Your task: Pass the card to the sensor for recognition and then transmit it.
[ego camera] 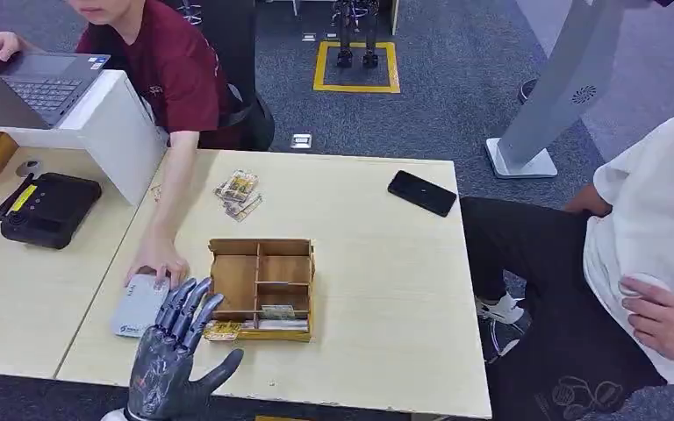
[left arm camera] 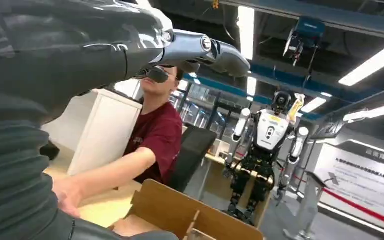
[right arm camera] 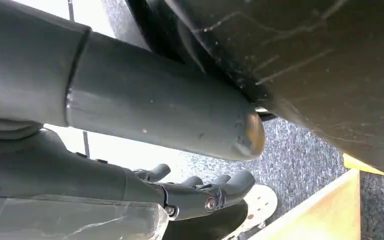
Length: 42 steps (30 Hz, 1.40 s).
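Reach stage: left hand (ego camera: 174, 355) is held over near table (ego camera: 386, 289) edge, fingers spread, nothing grasped. A card (ego camera: 222, 331) lies at wooden box (ego camera: 263, 288) near-left corner; sensor (ego camera: 139, 304) sits just left. Pinch needed next. Right hand (right arm camera: 200, 192): state cannot be told.

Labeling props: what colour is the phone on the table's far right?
Black, with a glossy face. The phone shows best in the head view.

Even, bright overhead light from ceiling strips (left arm camera: 244, 30) leaves the table (ego camera: 386, 289) softly shadowed, while both wrist views show their near hand parts large and blurred.
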Each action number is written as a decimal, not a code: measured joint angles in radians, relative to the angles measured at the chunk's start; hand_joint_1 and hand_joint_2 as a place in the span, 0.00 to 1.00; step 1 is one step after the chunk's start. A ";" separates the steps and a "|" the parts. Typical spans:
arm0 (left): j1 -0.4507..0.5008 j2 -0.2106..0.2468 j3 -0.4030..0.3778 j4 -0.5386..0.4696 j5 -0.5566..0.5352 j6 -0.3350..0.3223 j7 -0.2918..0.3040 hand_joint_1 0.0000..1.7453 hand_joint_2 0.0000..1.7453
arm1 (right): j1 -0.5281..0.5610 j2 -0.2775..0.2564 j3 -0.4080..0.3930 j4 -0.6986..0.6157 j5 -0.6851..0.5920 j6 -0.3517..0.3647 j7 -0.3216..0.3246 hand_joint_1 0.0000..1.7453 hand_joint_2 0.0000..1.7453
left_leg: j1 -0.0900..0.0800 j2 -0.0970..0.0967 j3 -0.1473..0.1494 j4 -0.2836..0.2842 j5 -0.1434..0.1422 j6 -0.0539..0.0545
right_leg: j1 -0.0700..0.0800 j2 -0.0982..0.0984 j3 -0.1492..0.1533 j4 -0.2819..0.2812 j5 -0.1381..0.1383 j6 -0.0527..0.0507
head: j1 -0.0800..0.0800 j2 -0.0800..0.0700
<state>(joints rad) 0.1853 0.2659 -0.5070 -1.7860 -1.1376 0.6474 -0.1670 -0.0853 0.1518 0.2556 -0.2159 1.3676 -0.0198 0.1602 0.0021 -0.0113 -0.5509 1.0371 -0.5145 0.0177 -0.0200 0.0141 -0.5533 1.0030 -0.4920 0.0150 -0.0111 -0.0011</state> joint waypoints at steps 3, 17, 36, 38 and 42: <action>-0.011 0.000 -0.003 0.030 -0.062 0.024 0.035 0.00 1.00 | 0.000 0.000 0.000 0.000 0.003 0.002 -0.003 0.00 0.00 | 0.000 0.000 0.000 0.000 0.000 0.000 | 0.000 0.000 0.000 0.000 0.000 0.000 | 0.000 0.000; -0.045 0.016 -0.035 0.167 -0.128 0.036 0.105 0.00 1.00 | -0.003 0.000 0.002 0.000 0.006 0.011 -0.006 0.00 0.00 | 0.000 0.000 0.000 0.000 0.000 0.000 | 0.000 0.000 0.000 0.000 0.000 0.000 | 0.000 0.000; -0.070 0.013 -0.058 0.273 -0.302 0.036 0.253 0.00 1.00 | -0.007 -0.001 0.004 0.000 0.010 0.016 -0.006 0.00 0.00 | 0.000 0.000 0.000 0.000 0.000 0.000 | 0.000 0.000 0.000 0.000 0.000 0.000 | 0.000 0.000; -0.073 0.009 -0.056 0.291 -0.312 0.037 0.265 0.00 1.00 | -0.007 -0.001 0.004 0.000 0.010 0.016 -0.006 0.00 0.00 | 0.000 0.000 0.000 0.000 0.000 0.000 | 0.000 0.000 0.000 0.000 0.000 0.000 | 0.000 0.000; -0.080 -0.003 -0.045 0.324 -0.321 0.037 0.273 0.00 1.00 | -0.007 -0.001 0.005 0.000 0.011 0.016 -0.006 0.00 0.00 | 0.000 0.000 0.000 0.000 0.000 0.000 | 0.000 0.000 0.000 0.000 0.000 0.000 | 0.000 0.000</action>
<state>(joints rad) 0.1049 0.2632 -0.5524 -1.4619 -1.4584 0.6840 0.1061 -0.0927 0.1511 0.2605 -0.2159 1.3783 -0.0034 0.1541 0.0021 -0.0113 -0.5509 1.0371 -0.5145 0.0177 -0.0200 0.0141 -0.5532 1.0030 -0.4919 0.0150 -0.0111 -0.0011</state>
